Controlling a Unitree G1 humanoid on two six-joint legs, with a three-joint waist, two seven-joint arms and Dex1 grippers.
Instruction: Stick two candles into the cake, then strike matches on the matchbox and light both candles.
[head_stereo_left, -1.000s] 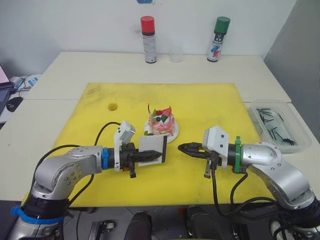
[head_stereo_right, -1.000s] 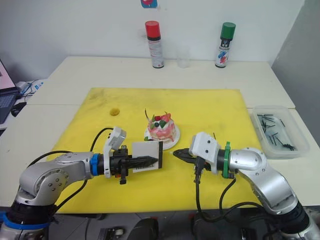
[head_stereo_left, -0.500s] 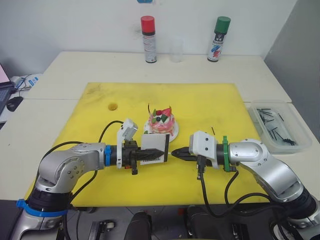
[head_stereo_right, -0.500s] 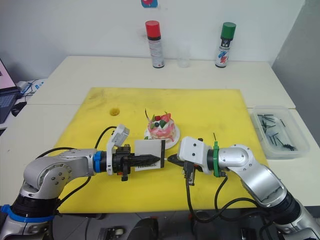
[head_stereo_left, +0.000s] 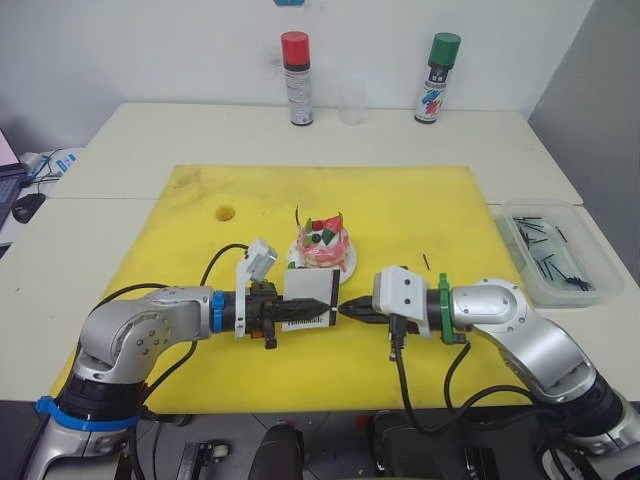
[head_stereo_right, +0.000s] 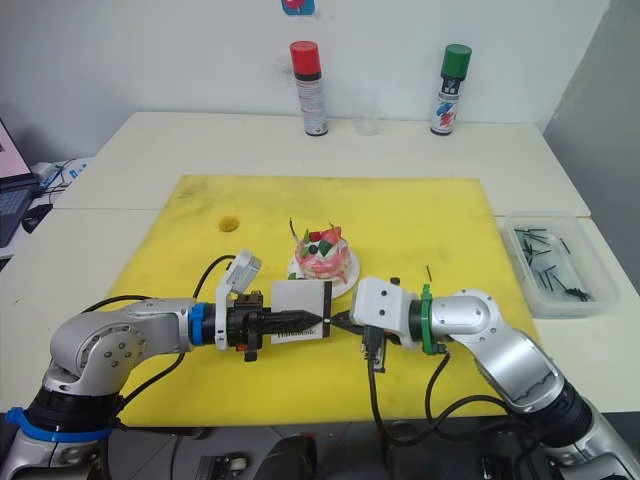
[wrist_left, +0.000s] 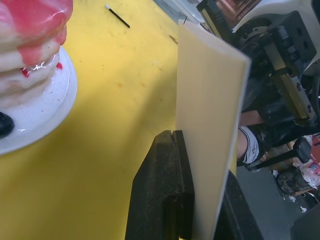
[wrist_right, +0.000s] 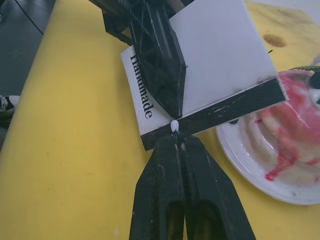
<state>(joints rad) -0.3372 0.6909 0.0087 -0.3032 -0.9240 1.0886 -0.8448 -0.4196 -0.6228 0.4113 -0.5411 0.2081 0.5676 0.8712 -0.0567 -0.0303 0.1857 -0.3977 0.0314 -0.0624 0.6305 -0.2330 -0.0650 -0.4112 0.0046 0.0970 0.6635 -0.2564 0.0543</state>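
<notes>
The cake (head_stereo_left: 322, 243) sits on its white plate (head_stereo_left: 347, 264) in the middle of the yellow mat (head_stereo_left: 180, 250). A thin dark stick (head_stereo_left: 297, 215) rises from the cake's left side; I cannot tell whether it is a candle. My left gripper (head_stereo_left: 318, 312) is shut on the white matchbox (head_stereo_left: 308, 290), held on edge just in front of the cake. My right gripper (wrist_right: 175, 131) is shut on a match whose white tip (wrist_right: 174, 125) touches the box's black strip (wrist_right: 235, 105). A loose match (head_stereo_left: 424, 261) lies on the mat to the right.
A clear bin (head_stereo_left: 570, 215) holding several black matches stands off the mat's right edge. A red-capped spray can (head_stereo_left: 296, 80), a clear cup (head_stereo_left: 351, 103) and a green-capped can (head_stereo_left: 437, 78) stand at the table's back. The mat has a small hole (head_stereo_left: 226, 213).
My right gripper has moved left with its match until the tip meets the matchbox's black strip. My left gripper and the box have shifted slightly right.
</notes>
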